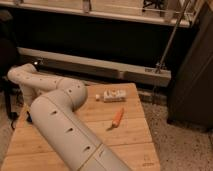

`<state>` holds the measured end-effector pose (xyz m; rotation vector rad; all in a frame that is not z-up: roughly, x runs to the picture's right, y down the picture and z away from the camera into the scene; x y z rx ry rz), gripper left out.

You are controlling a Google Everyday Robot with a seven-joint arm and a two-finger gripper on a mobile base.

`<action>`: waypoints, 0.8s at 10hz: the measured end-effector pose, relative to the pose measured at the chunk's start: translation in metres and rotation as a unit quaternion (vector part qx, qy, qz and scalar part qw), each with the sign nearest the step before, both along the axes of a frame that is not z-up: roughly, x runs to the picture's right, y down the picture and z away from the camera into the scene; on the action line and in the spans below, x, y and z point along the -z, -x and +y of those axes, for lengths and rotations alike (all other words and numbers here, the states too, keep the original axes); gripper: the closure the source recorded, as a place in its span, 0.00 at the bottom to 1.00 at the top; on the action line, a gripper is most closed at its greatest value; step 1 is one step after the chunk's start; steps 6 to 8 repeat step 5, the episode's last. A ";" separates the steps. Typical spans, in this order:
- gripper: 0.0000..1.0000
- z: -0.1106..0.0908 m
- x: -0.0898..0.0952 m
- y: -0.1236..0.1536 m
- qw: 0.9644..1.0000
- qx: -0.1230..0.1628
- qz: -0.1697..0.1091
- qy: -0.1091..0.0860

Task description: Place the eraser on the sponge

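The eraser and the sponge are both out of view. My white arm (60,120) rises from the bottom of the camera view, bends at an elbow (67,95) and reaches left to a wrist link (22,75) that turns down over the table's left edge. The gripper (29,118) hangs below that link, at the left edge of the wooden table (130,142). It shows only as a dark bit behind the arm. The arm hides a slanting band of the table.
A white oblong item with red and dark marks (112,96) lies near the table's far edge. An orange carrot (117,117) lies right of centre. A dark cabinet (192,85) stands to the right, and a low shelf and rail (100,65) run behind.
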<state>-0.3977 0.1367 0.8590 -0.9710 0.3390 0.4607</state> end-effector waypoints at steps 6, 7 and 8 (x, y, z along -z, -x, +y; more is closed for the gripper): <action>0.20 -0.039 0.006 -0.002 0.997 -0.060 0.000 -0.045; 0.20 -0.039 0.006 -0.002 0.997 -0.060 0.000 -0.045; 0.20 -0.039 0.006 -0.002 0.997 -0.060 0.000 -0.045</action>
